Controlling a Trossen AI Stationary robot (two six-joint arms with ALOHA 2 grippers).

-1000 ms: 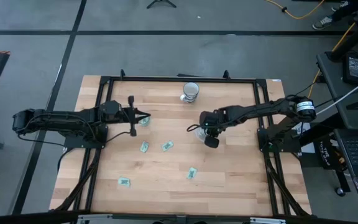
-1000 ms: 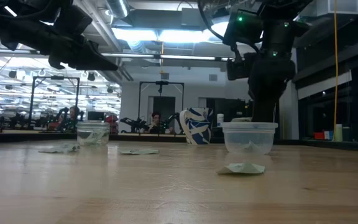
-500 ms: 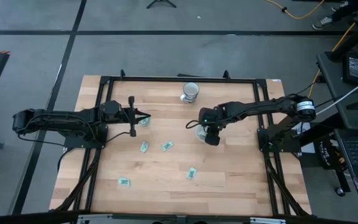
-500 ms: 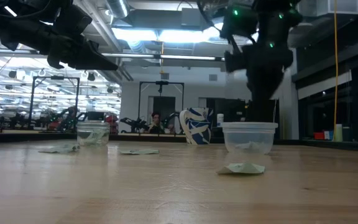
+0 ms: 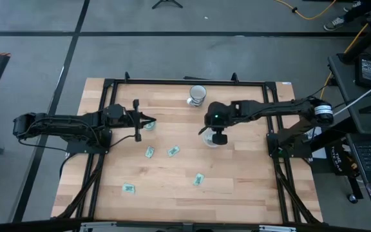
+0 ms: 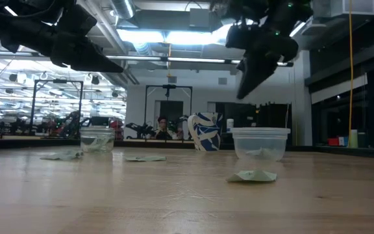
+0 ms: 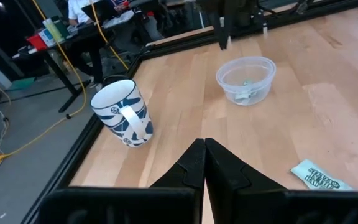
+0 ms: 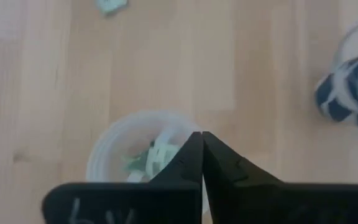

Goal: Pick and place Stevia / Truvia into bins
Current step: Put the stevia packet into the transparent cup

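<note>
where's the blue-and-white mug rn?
High view: the mug stands at the table's far edge near the middle, just beyond the right gripper and the clear cup under it. Low view: mid-background, left of that cup.

Robotics lab: wooden table in black frame, workbenches behind, ceiling strip lights

**Around the Work: Table, Mug, Room**

A wooden table with a black frame along its edges stands on a grey floor. Near the far edge stands a white mug with a blue pattern, upright, handle to the side. A yellow cable runs across the floor beside the table. Beyond it a seated person shows among desks under bright ceiling lights.
</note>
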